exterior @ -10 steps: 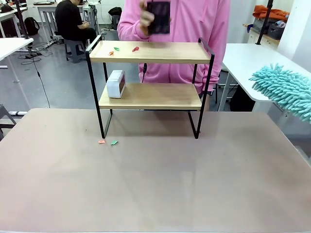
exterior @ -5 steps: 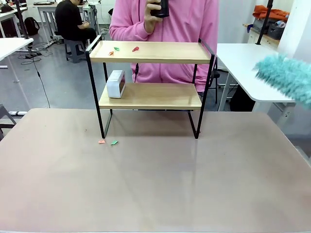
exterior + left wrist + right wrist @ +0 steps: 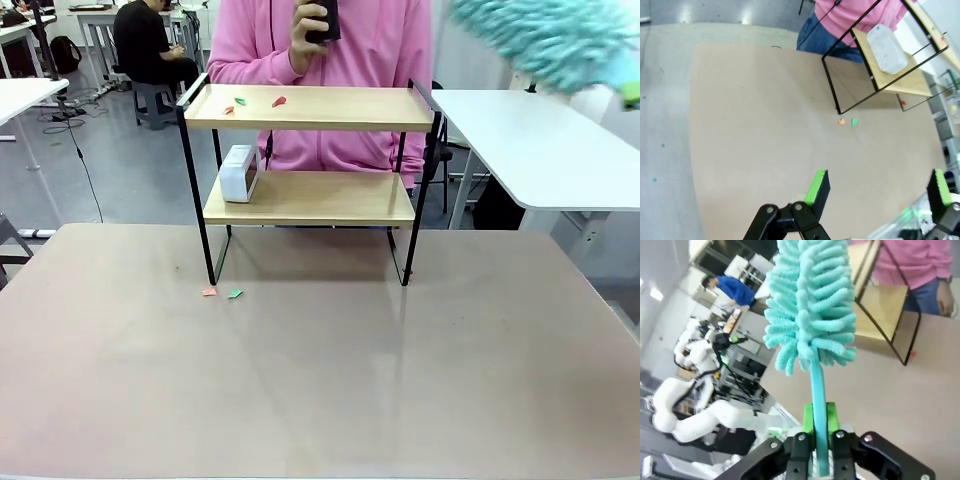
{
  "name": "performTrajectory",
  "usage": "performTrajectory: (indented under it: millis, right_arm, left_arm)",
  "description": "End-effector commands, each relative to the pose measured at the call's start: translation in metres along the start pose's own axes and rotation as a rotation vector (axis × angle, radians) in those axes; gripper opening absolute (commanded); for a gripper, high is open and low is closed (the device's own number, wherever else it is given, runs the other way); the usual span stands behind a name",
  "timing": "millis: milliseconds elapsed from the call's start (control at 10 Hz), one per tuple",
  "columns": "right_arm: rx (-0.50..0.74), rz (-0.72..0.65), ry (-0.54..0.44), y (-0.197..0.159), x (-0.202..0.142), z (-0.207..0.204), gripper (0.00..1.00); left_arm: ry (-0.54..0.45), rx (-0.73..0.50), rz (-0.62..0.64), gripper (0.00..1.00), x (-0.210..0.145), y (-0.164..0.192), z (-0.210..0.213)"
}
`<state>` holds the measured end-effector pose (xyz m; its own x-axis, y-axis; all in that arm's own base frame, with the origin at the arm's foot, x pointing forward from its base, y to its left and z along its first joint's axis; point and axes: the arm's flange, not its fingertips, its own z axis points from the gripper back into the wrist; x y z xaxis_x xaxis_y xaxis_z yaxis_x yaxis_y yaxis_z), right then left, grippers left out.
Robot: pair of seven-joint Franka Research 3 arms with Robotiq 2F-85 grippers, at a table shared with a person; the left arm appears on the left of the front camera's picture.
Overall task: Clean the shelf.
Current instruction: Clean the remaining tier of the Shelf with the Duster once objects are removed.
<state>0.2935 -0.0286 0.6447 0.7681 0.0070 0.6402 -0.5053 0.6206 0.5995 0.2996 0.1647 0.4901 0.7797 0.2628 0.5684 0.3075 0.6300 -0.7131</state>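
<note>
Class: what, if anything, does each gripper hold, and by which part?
Right gripper grips the teal duster by its handle; left gripper open, empty.

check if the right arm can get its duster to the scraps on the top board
Probably yes: the right gripper holds the duster high, right of the shelf, whose top board lies open above the scraps.

A white table (image 3: 540, 140) stands on grey floor (image 3: 130, 180)

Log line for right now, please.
right gripper: shut on duster, held high right of shelf | left gripper: open over table | top board: coloured scraps unswept | table: two scraps by shelf leg
</note>
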Motion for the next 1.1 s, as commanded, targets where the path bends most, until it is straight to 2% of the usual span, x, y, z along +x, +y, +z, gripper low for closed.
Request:
performTrajectory:
  millis: [0, 100, 300, 400, 500, 600, 700, 800, 1000]
  right_arm:
    - [-0.069, 0.036, 0.036, -0.007, -0.017, -0.041, 0.12]
    - [0.0, 0.0, 0.0, 0.0, 0.0, 0.0, 0.12]
    - [0.0, 0.0, 0.0, 0.0, 0.0, 0.0, 0.12]
    - [-0.022, 0.03, 0.026, 0.002, -0.003, -0.025, 0.12]
    - [-0.097, 0.021, 0.027, 0.014, 0.002, -0.031, 0.12]
    - [-0.144, 0.056, 0.028, 0.038, 0.019, -0.043, 0.12]
    - [-0.177, 0.071, 0.065, 0.056, 0.033, -0.057, 0.12]
    - [-0.292, 0.061, 0.083, 0.064, 0.045, -0.075, 0.12]
    - [-0.338, 0.107, 0.162, 0.079, 0.059, -0.115, 0.12]
  left_arm:
    - [-0.018, -0.019, -0.019, 1.0, 0.0, -0.001, -0.001]
    - [-0.018, -0.019, -0.019, 1.0, 0.0, -0.001, -0.001]
    - [-0.018, -0.019, -0.019, 1.0, 0.0, -0.001, -0.001]
    - [-0.018, -0.019, -0.019, 1.0, 0.0, -0.001, -0.001]
    - [-0.018, -0.019, -0.019, 1.0, 0.0, -0.001, -0.001]
    - [-0.018, -0.019, -0.019, 1.0, 0.0, -0.001, -0.001]
    - [-0.018, -0.019, -0.019, 1.0, 0.0, -0.001, -0.001]
    - [-0.018, -0.019, -0.019, 1.0, 0.0, -0.001, -0.001]
    - [-0.018, -0.019, -0.019, 1.0, 0.0, -0.001, -0.001]
